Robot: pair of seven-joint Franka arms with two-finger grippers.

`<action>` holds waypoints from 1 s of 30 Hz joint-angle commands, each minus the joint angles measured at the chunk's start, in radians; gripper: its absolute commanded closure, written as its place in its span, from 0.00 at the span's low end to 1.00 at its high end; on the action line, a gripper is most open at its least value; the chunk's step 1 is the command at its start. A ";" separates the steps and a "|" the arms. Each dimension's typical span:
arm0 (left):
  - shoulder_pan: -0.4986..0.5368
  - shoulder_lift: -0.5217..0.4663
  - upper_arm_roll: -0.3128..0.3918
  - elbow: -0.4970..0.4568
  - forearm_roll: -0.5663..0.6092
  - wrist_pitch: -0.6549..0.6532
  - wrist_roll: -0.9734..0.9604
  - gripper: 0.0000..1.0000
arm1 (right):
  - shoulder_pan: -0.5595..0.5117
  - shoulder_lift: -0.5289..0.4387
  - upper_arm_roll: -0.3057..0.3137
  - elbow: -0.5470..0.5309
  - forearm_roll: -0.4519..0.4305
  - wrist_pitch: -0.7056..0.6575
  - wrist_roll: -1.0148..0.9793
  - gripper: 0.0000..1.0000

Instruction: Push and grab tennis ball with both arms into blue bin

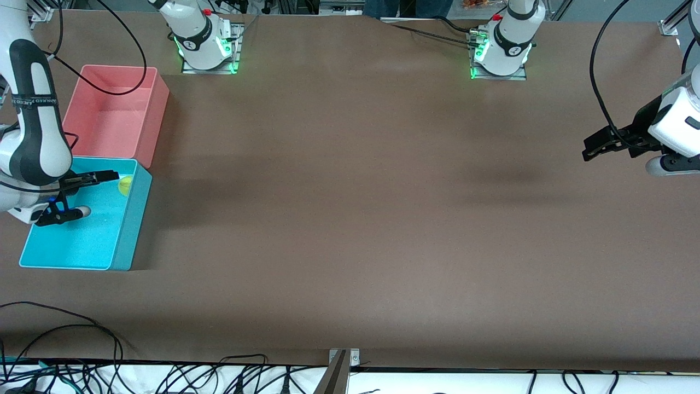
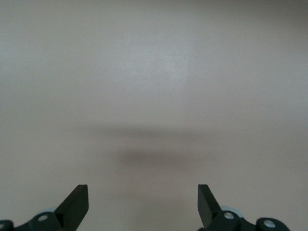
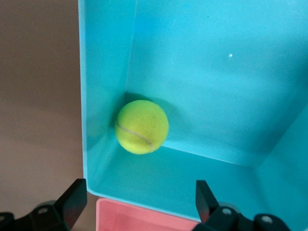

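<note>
The yellow-green tennis ball lies inside the blue bin, tucked into the corner beside the pink bin. My right gripper hangs over the blue bin, open, with nothing between its fingers and the ball below it. Over bare table at the left arm's end, my left gripper is open and empty; only brown tabletop and its shadow show beneath it.
A pink bin stands against the blue bin, farther from the front camera, with a black cable looping in the air above it. Loose cables lie along the table's front edge. Both arm bases stand at the table's back edge.
</note>
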 commanded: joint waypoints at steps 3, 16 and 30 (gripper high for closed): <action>-0.003 0.000 0.000 0.004 0.017 -0.008 0.018 0.00 | -0.001 -0.030 0.006 0.015 0.018 -0.025 -0.020 0.00; -0.003 0.000 0.000 0.004 0.017 -0.008 0.018 0.00 | 0.039 -0.137 0.012 0.123 -0.013 -0.314 -0.004 0.00; -0.003 0.000 -0.002 0.004 0.017 -0.008 0.018 0.00 | 0.054 -0.238 0.017 0.229 0.030 -0.395 -0.027 0.00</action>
